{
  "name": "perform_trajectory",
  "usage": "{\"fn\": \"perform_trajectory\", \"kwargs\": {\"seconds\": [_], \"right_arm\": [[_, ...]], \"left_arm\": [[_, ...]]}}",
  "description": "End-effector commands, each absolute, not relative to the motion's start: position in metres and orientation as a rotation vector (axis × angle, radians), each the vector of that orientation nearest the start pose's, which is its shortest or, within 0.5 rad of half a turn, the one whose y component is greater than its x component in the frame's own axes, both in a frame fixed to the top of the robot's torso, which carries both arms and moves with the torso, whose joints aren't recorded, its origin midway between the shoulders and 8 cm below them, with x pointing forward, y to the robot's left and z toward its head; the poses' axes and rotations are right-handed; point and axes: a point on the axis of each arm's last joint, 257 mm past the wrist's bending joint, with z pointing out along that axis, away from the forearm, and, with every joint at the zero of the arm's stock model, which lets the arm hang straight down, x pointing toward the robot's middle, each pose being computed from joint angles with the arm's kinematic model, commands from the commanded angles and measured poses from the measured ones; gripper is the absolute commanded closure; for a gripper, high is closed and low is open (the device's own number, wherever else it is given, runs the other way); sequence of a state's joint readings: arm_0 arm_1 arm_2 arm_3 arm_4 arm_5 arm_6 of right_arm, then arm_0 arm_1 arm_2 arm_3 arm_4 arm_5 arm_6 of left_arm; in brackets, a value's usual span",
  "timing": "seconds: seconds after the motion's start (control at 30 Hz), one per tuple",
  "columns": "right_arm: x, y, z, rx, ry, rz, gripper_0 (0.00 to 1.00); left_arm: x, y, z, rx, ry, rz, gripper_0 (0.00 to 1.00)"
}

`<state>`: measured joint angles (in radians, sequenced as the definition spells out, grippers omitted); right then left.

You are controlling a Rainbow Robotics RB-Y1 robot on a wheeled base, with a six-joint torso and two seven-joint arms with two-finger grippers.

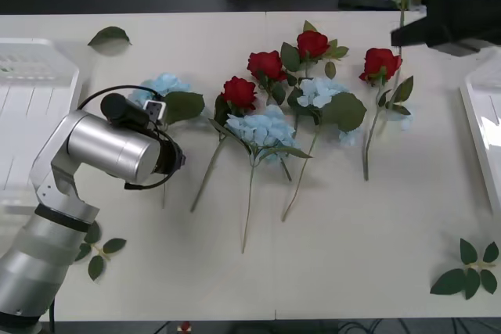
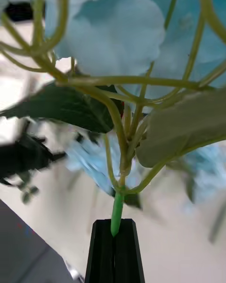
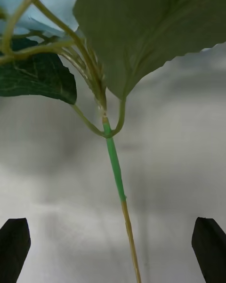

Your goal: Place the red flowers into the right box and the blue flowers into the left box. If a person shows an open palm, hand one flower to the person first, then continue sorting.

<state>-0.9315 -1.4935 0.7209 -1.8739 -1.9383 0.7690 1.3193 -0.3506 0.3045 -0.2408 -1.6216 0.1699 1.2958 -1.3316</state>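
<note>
The right gripper (image 2: 114, 236) is clenching a blue flower (image 2: 117, 33) stem at two o'clock; the left gripper (image 3: 113, 250) is hovering released over another blue flower (image 1: 160, 87) at nine o'clock.

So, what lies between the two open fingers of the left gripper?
In the left wrist view, a blue flower's thin stem runs between the left gripper's black fingers, touching neither; bare white table lies behind it.

The left arm (image 1: 109, 145) is brushed, satiny metal, the blue flowers (image 1: 262, 127) look like soft matt cloth, and the left box (image 1: 31, 91) is ribbed opaque plastic on a smooth matt surface (image 1: 352, 232).
</note>
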Motion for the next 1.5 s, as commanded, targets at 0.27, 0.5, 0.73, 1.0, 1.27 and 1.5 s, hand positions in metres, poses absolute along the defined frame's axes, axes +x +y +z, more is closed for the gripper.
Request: {"fn": "perform_trajectory", "kwargs": {"seconds": [0.27, 0.5, 0.73, 1.0, 1.27, 1.5], "right_arm": [[0.487, -0.101, 0.031, -0.540, 1.984, 0.860, 1.00], [0.485, -0.062, 0.011, -0.658, 1.934, 0.843, 1.00], [0.483, -0.034, -0.009, -0.707, 1.895, 0.847, 1.00], [0.492, -0.004, -0.029, -0.715, 1.833, 0.865, 1.00], [0.504, 0.017, -0.027, -0.679, 1.793, 0.908, 1.00], [0.495, 0.052, 0.000, -0.614, 1.686, 1.060, 1.00]], "left_arm": [[0.512, 0.214, -0.327, 0.162, 2.511, 0.129, 0.61], [0.510, 0.213, -0.329, 0.178, 2.515, 0.144, 0.90], [0.509, 0.215, -0.331, 0.189, 2.514, 0.167, 1.00], [0.515, 0.230, -0.319, 0.157, 2.487, 0.196, 1.00], [0.505, 0.280, -0.257, 0.048, 2.478, 0.214, 1.00], [0.484, 0.363, -0.201, -0.085, 2.485, 0.274, 1.00]]}}
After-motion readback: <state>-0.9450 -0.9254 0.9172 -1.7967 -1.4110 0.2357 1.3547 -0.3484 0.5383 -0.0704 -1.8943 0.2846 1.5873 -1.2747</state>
